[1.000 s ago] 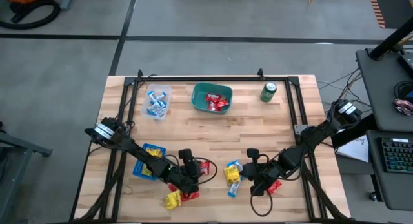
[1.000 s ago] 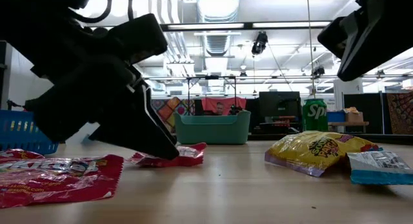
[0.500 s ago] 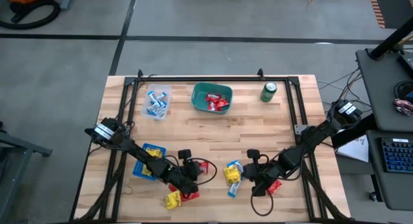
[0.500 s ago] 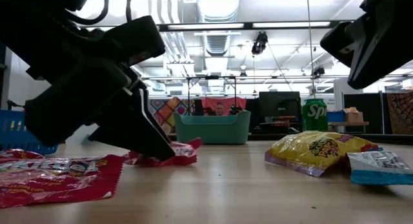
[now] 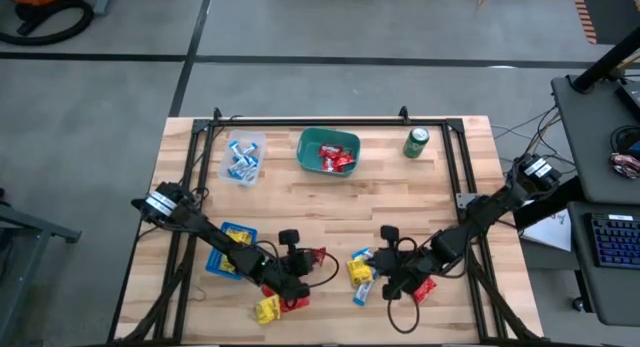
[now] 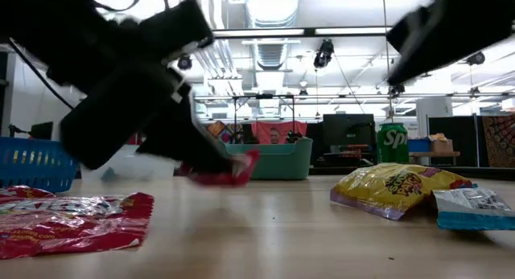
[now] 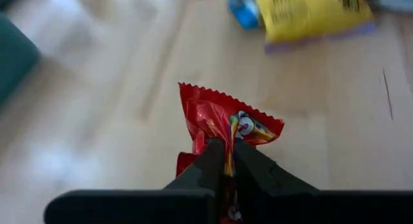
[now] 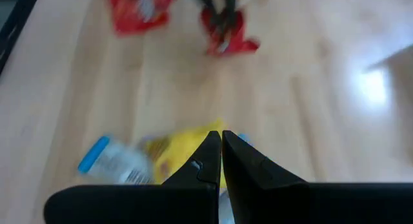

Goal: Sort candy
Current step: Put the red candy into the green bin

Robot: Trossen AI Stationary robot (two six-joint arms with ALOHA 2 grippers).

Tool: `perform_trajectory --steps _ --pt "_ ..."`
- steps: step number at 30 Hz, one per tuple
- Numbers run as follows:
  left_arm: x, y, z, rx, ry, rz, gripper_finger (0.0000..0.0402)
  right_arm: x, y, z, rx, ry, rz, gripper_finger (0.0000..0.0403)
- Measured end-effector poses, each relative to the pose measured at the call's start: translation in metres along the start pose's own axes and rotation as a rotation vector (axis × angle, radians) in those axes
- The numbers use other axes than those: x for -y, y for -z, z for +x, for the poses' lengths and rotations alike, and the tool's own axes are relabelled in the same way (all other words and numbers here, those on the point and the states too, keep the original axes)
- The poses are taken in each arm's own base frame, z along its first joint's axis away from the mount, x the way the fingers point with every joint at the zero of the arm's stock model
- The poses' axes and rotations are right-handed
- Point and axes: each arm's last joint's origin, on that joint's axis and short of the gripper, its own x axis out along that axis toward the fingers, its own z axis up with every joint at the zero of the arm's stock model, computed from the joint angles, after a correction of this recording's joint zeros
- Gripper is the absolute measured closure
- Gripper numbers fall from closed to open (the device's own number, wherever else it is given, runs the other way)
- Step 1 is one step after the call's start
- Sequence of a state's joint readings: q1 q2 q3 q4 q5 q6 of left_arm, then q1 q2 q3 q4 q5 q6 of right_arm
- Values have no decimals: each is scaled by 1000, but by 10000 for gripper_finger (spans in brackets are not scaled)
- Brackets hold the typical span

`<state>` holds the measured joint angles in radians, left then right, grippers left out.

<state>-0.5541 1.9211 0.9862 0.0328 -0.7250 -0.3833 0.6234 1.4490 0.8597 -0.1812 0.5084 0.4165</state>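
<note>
Candy lies in a loose scatter along the near edge of the table [image 5: 330, 212], at about six o'clock in the high view. A yellow packet [image 5: 267, 309] and a red packet [image 5: 293, 303] sit nearest the edge at seven o'clock. Just right of centre are another yellow packet [image 5: 359, 271] and a blue-and-white sweet [image 5: 361, 293], with one more red packet [image 5: 424, 288] at five o'clock beside the right arm.

The left gripper [image 7: 227, 161] is pinched shut on a red sweet [image 7: 222, 124], fingers clamped on its lower edge. In the low view that sweet [image 6: 228, 172] hangs clear of the wood, so I judge the pick made and the carry just starting. The right gripper [image 8: 221, 145] is closed on nothing, poised above the yellow packet [image 8: 188, 152] and the blue-and-white one [image 8: 111, 161].

A blue basket [image 5: 232, 249] sits at eight o'clock, partly under the left arm.

Far back, at twelve o'clock, a teal bin [image 5: 328, 152] already holds red packets; at eleven o'clock a clear tray [image 5: 243, 157] holds blue-and-white sweets; a green can [image 5: 416, 142] stands at one o'clock.

Next, I'd say, the left arm must swing toward twelve o'clock, stop over the teal bin and let go. The thin pinch might slip on the way.
</note>
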Motion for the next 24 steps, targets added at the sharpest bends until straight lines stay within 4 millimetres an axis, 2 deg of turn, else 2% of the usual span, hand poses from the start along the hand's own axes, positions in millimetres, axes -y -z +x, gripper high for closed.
perform_trajectory --steps 5,11,14,19,24 --pt "0 -23 -4 99 -157 86 399 8 -12 4 155 131 75 394" --pt "3 -49 -10 159 -233 154 400 16 -25 17 256 146 150 378" --pt "4 -57 -12 176 -232 151 401 19 -26 24 264 157 156 347" --pt "5 -62 -13 183 -231 144 401 23 -29 27 279 155 205 273" --pt "5 -63 -13 193 -230 132 401 23 -34 28 301 64 236 213"
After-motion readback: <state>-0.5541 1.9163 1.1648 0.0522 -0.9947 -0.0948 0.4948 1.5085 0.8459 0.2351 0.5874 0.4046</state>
